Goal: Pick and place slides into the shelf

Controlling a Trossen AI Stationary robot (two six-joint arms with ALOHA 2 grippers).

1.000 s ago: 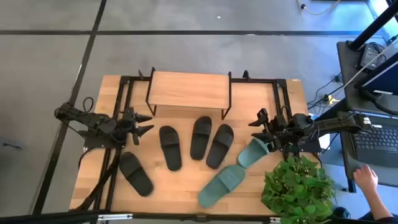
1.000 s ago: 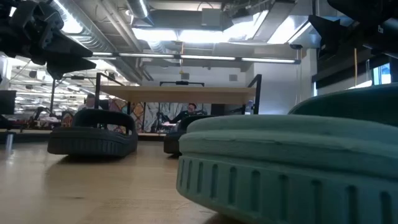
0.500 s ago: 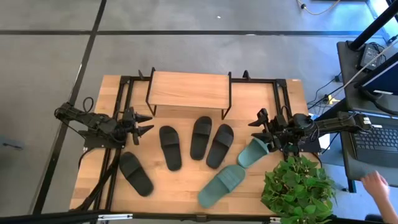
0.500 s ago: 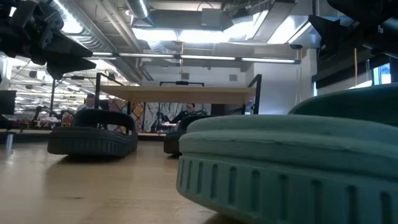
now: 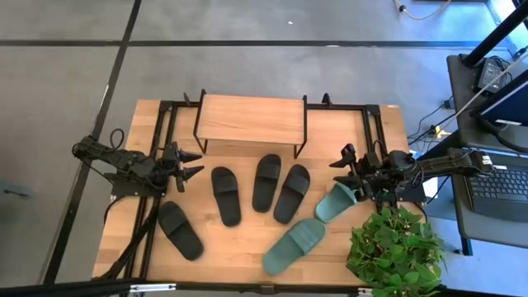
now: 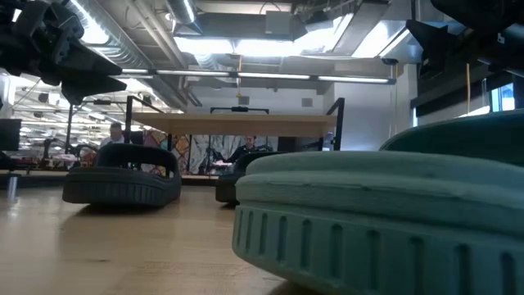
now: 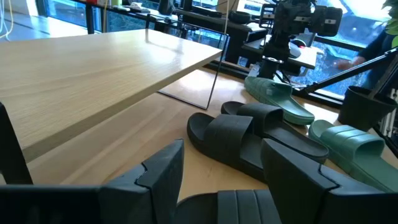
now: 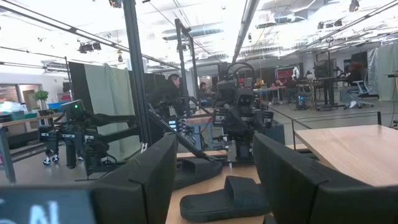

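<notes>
Four black slides lie flat on their soles on the table: one near the front left (image 5: 180,229), one (image 5: 225,195) just right of my left gripper, and a pair in the middle (image 5: 266,181) (image 5: 291,192). Two green slides lie toward the right (image 5: 334,202) (image 5: 294,245). The shelf (image 5: 251,120) stands on its black legs at the far edge. My left gripper (image 5: 196,163) hovers open at the left, pointing right at the black slides (image 7: 249,140). My right gripper (image 5: 337,169) hovers open beside the upper green slide, pointing left.
A potted green plant (image 5: 394,252) stands at the table's near right corner, close to my right arm. A black metal frame (image 5: 161,132) runs around the shelf and down the left side. Desks with a laptop (image 5: 499,186) lie beyond the right edge.
Both arms have kept still and no slide has moved. A person's hand beyond the table's right edge has drawn out of the high view.
</notes>
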